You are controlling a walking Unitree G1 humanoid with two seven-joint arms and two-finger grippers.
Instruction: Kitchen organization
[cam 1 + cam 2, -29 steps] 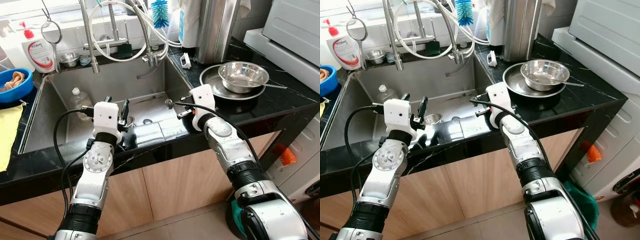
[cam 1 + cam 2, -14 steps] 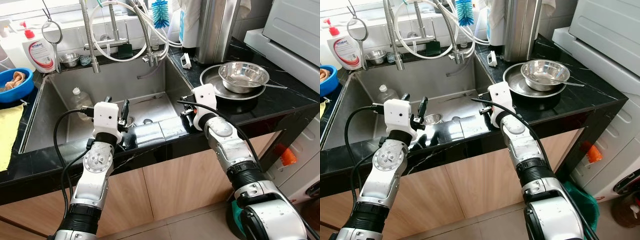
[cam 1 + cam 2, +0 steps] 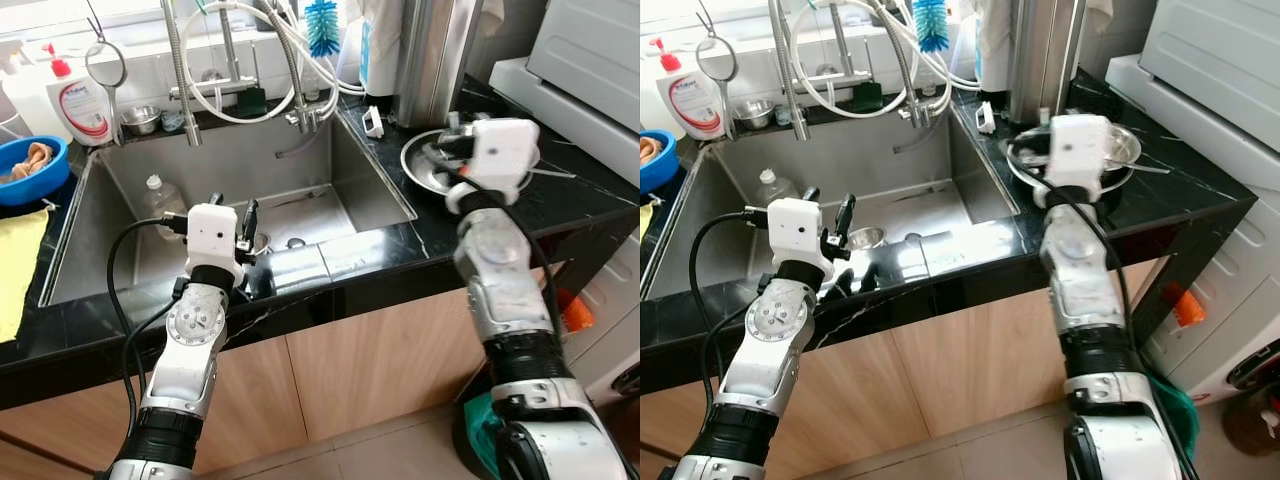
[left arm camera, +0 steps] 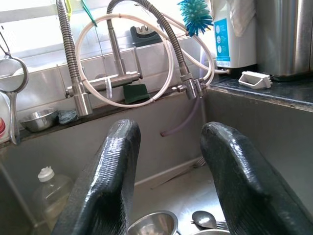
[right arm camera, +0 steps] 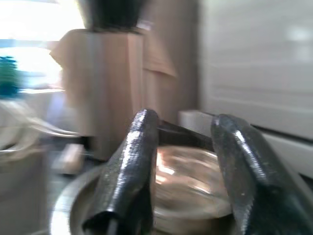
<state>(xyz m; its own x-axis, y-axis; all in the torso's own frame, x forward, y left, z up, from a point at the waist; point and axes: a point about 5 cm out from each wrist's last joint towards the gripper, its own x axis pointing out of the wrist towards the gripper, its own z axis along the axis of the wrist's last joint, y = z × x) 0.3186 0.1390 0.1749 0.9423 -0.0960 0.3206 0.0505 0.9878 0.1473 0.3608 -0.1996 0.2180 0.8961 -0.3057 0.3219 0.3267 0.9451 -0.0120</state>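
Left of the sink (image 3: pixel 120 225) sits a blue bowl (image 3: pixel 25 168). The left gripper (image 4: pixel 166 181) hangs over the sink's front edge, fingers spread and empty, with a bottle (image 3: pixel 160 200) and small bowl (image 4: pixel 152 224) inside. Right of the sink, the right gripper (image 5: pixel 183 186), fingers apart, hovers above the steel bowl (image 3: pixel 1118 145) on its plate (image 3: pixel 420 165).

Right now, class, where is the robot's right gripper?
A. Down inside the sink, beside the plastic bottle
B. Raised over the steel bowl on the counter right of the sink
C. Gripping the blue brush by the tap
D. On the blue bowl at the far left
B: the right gripper, fingers apart and holding nothing, hangs just above the steel bowl stacked on the counter beside the sink.
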